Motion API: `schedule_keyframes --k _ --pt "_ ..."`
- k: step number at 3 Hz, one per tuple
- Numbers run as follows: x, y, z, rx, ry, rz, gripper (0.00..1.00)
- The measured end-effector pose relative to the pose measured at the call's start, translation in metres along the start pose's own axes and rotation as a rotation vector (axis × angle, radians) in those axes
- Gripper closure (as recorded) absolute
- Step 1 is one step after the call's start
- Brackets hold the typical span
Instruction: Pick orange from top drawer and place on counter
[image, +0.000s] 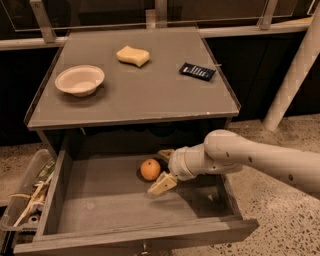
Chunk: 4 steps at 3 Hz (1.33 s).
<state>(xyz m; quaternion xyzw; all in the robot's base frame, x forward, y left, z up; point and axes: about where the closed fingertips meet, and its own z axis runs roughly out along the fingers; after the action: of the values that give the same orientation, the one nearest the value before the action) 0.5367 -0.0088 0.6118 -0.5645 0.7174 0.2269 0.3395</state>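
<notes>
The orange (150, 169) lies in the open top drawer (125, 235), toward the back middle of its floor. My gripper (163, 169) reaches into the drawer from the right and is open. One pale finger (162, 184) is in front of the orange and the other (165, 152) is behind it, so the fruit sits at the mouth of the fingers, to their left. I cannot tell whether they touch it. The counter (140, 95) is the grey top above the drawer.
On the counter stand a white bowl (80, 80) at the left, a pale yellow sponge (133, 55) at the back and a dark blue packet (197, 71) at the right. A bin of clutter (27, 200) sits left of the drawer. A white post (292, 70) stands at the right.
</notes>
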Motion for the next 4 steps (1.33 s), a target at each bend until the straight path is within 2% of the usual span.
schedule_keyframes --k 3,4 --pt "0.0000 0.0001 0.0001 0.000 0.000 0.000 0.88" --pt "-0.0004 0.0011 -0.0003 -0.003 0.001 -0.003 1.00"
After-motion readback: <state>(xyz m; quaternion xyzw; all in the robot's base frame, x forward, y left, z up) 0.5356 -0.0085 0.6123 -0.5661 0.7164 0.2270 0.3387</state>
